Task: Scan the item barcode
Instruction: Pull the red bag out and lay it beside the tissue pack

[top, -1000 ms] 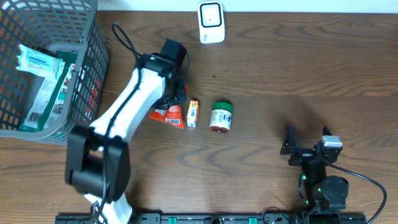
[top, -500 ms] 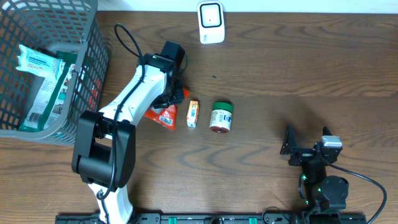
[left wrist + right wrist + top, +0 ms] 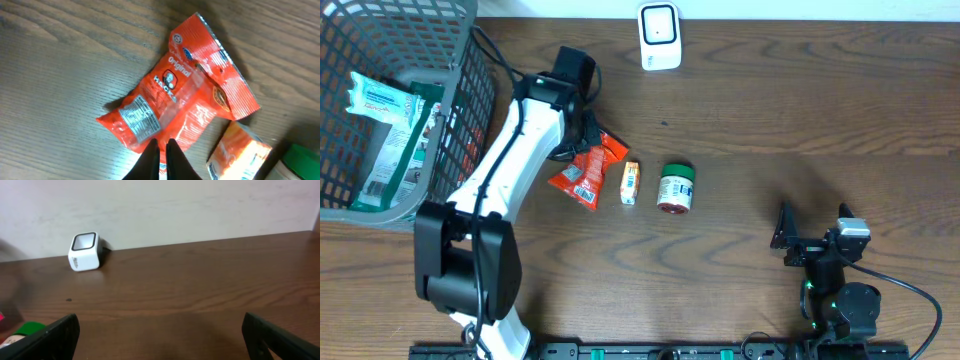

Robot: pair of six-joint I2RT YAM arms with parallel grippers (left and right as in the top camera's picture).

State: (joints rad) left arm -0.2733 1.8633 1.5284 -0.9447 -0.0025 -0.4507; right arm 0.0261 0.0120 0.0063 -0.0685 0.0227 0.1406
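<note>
My left gripper [image 3: 163, 146], its jaws pressed together, hovers well above the red snack packet [image 3: 185, 100], which lies on the wooden table [image 3: 60, 75] just beside a small orange box [image 3: 240, 152].

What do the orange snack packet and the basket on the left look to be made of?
Orange snack packet: thin plastic film with a glossy finish, judging by its creases, crimped end seal and light glare. Basket: rigid grey open mesh, probably moulded plastic, possibly coated wire. The overhead view leaves that open.
</note>
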